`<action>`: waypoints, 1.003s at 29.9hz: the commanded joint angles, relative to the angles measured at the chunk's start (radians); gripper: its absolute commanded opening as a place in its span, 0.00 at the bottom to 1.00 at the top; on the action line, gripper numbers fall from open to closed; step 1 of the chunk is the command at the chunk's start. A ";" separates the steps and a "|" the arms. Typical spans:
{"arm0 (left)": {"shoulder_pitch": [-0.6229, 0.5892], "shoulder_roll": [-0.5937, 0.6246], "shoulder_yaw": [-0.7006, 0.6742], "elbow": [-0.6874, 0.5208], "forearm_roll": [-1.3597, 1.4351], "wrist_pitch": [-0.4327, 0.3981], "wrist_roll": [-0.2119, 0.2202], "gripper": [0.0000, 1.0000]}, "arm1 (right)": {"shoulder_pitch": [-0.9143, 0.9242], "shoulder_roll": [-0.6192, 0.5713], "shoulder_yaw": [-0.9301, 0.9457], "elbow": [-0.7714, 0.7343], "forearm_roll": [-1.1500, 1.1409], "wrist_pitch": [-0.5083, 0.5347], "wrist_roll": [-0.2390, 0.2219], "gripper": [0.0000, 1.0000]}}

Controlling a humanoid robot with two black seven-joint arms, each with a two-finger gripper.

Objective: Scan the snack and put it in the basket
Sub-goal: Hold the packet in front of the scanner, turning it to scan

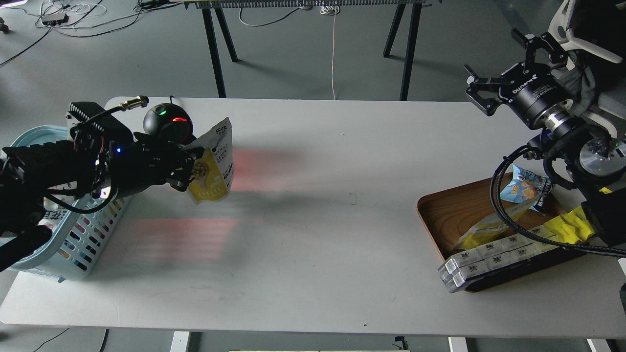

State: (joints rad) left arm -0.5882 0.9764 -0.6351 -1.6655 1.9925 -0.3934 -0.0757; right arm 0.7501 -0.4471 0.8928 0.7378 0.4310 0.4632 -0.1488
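- left gripper (188, 168) clamps the snack pouch (214, 164) above the table (313, 244), just beside the barcode scanner (166, 122); light blue basket (73, 249) sits at left
- right gripper (508, 63) hangs open, empty, well behind the wooden tray (450, 210)

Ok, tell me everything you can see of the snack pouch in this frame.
The snack is a flat pouch, white on top and yellow below, with black print and a round picture of brown balls. It looks like thin, slightly crumpled plastic film. It hangs roughly upright above the table, lifted clear of it, pinched at its left edge by the left claw. It sits just in front of the black scanner, right of the basket.
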 commanded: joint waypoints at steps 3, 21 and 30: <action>-0.038 -0.002 0.000 -0.010 0.000 -0.076 -0.003 0.01 | 0.000 0.001 0.000 0.000 0.000 0.000 0.000 0.99; -0.133 -0.045 0.005 -0.030 0.000 -0.095 0.001 0.01 | 0.000 -0.001 0.002 -0.001 0.000 0.003 0.000 0.99; -0.281 -0.071 0.146 -0.020 0.014 -0.095 0.002 0.01 | -0.002 -0.001 0.003 -0.001 0.000 0.003 0.000 0.99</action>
State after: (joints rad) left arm -0.8219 0.9116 -0.5381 -1.6914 2.0051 -0.4887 -0.0740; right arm 0.7490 -0.4479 0.8959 0.7363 0.4310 0.4665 -0.1488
